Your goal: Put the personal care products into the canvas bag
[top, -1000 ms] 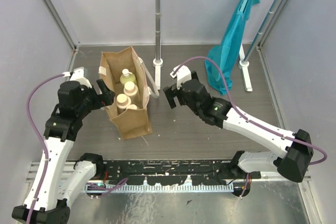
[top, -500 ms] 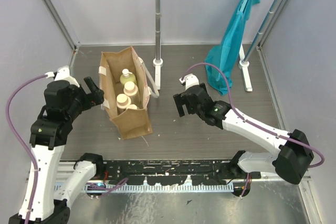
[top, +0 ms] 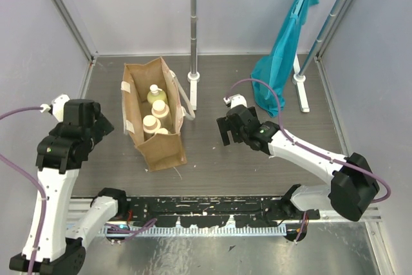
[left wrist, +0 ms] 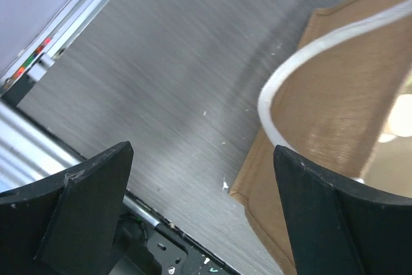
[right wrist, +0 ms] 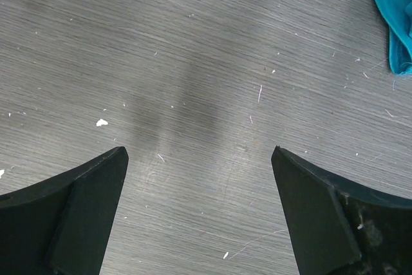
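Bottles (top: pixel 159 109), squat and round, yellow-green and cream with pale caps, stand clustered inside the tall tan canvas bag (top: pixel 164 149) on the counter (top: pixel 212 162). Left end effector (left wrist: pixel 201 152) and right end effector (right wrist: pixel 198 152) both gape wide, holding nothing.

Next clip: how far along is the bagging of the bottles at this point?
Looks finished or nearly so. Done: the bottles sit inside the canvas bag; I count about four, overlapping. In hand: nothing; the left gripper and right gripper are open and empty. Left: no bottle shows outside the bag.
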Robot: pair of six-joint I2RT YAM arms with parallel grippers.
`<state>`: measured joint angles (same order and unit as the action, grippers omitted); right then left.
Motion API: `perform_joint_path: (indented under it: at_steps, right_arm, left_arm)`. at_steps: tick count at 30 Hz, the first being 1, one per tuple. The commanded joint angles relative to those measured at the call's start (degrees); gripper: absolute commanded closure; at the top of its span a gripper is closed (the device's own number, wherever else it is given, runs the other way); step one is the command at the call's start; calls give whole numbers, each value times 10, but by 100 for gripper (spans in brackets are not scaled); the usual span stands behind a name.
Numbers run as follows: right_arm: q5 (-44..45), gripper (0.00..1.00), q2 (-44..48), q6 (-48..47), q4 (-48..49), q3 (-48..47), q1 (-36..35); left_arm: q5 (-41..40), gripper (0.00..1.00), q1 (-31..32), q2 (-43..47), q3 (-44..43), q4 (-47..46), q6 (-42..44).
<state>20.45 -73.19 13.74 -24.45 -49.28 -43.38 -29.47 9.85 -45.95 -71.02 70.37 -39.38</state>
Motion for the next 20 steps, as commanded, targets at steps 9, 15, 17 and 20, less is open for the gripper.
perform_joint_path:
  at_steps: [9, 15, 17, 20]
  right_arm:
    - [12, 0, 7, 6, 0, -27, 4]
    - [15, 0, 6, 4, 0, -28, 4]
    - [15, 0, 3, 3, 1, -30, 4]
    - [13, 0, 0, 4, 1, -35, 4]
  left_arm:
    - [-62, 2, 0, -32, 0, 35, -49]
    - [-55, 2, 0, -22, 12, 12, -31]
    - [-54, 2, -1, -19, 15, 5, -28]
    - [-59, 2, 0, -16, 16, 2, -28]
